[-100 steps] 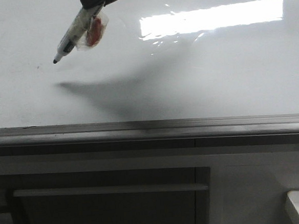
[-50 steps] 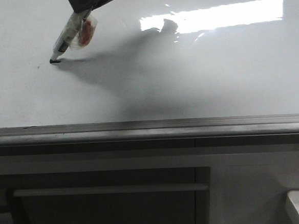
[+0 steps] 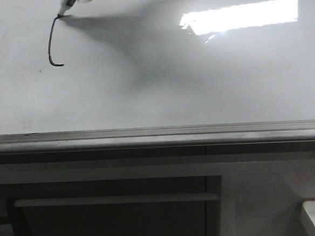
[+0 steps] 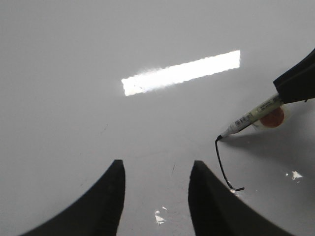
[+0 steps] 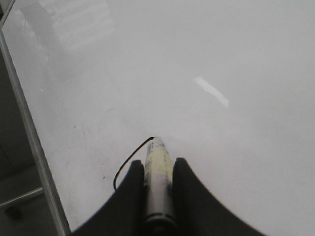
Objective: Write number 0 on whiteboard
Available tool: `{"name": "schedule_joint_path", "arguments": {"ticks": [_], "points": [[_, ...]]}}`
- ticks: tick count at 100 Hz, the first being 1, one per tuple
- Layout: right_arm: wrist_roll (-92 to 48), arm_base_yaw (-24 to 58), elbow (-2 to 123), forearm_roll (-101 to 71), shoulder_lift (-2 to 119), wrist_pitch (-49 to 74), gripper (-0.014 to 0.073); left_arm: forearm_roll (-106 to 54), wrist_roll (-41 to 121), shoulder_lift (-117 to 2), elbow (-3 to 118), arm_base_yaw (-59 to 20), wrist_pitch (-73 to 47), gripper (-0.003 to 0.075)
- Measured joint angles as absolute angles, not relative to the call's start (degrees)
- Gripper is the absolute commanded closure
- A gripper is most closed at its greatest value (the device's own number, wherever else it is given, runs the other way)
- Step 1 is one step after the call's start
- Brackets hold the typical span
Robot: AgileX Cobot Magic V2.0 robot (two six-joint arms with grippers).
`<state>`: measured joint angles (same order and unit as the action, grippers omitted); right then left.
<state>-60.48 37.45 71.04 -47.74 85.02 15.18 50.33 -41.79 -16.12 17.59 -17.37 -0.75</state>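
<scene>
- The left gripper (image 4: 155,196) hangs over the whiteboard (image 4: 74,73) with its two dark fingers (image 4: 106,206) spread apart and nothing between them; bare white board shows in the gap.
- Just beyond and to the side of the left gripper's nearer finger lies the number 0 (image 4: 221,164), so far only a thin black curved stroke with a small hook at its lower end, not a closed oval.
- In the front view that stroke (image 3: 51,44) sits at the upper left of the board, well above the grey metal edge rail (image 3: 158,133).
- The marker (image 5: 157,182) is clamped between the right gripper's (image 5: 157,169) fingers (image 5: 130,196), its barrel running straight out past the fingertips.
- The marker's tip touches the board at the upper end of the stroke, directly ahead of those fingertips.
- An orange tag (image 4: 272,118) hangs beside the marker barrel, close under the right gripper.
- A bright rectangular light reflection (image 3: 239,16) lies on the board, well apart from the stroke.
</scene>
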Motion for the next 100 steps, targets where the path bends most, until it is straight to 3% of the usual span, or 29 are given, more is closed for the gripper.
{"name": "schedule_joint_path", "arguments": {"ticks": [46,100], "points": [[-60.5,35.8,61.4,-48.2,79.6,16.9,0.0645,50.3,-41.9,-16.1,17.6,-17.4,-0.7,0.0444],[-60.5,37.3,64.6,-48.8,83.5,19.2,0.0645,50.3,-41.9,-16.1,17.6,-17.4,-0.7,0.0447]]}}
